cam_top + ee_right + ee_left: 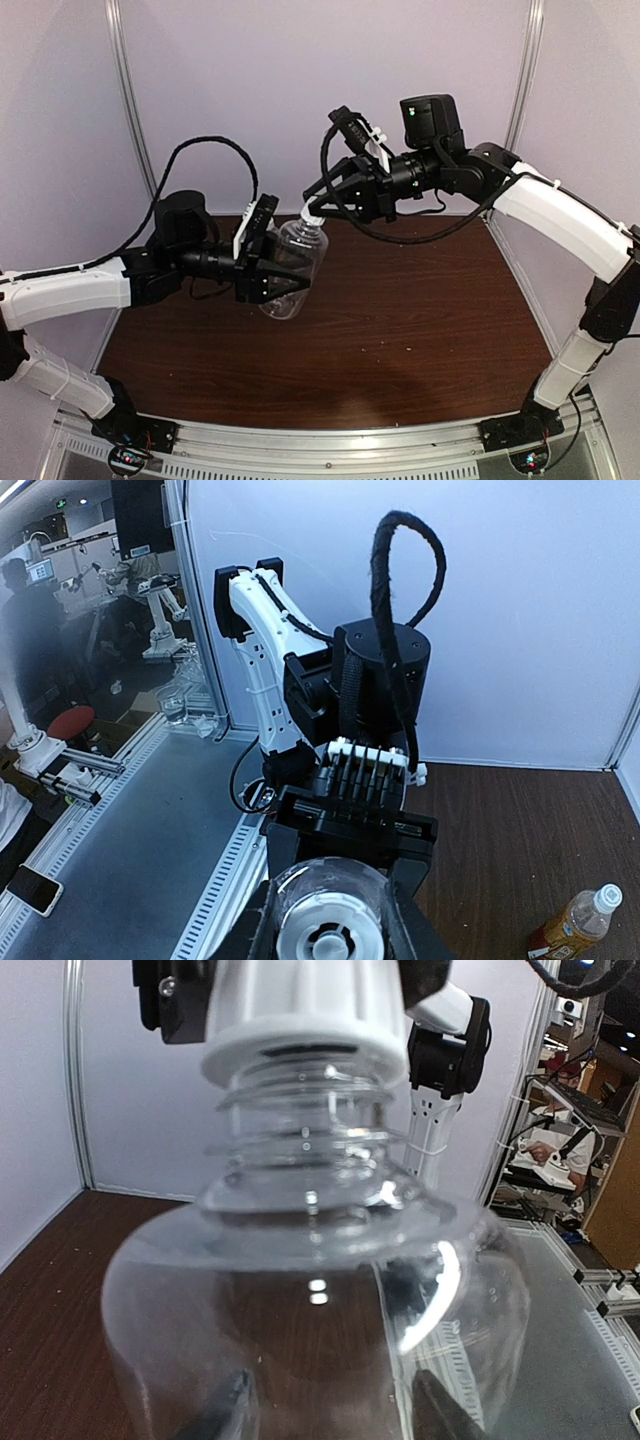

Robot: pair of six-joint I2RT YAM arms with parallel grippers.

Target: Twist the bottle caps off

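My left gripper [283, 278] is shut on the body of the clear bottle [293, 262] and holds it above the table, neck tilted up to the right. My right gripper [318, 208] is shut on its white cap [311, 213]. In the left wrist view the bottle [310, 1300] fills the frame, with bare neck threads showing below the cap [300, 1030]. In the right wrist view the cap [325, 932] sits end-on between my fingers [255, 930]. The amber bottle [575, 925], with its white cap [606, 896], stands on the table; the top view does not show it.
The brown table [420, 310] has a metal rail [330, 440] along its near edge and white walls behind. A frame post [130, 90] stands at the back left. The left arm [350, 690] faces the right wrist camera.
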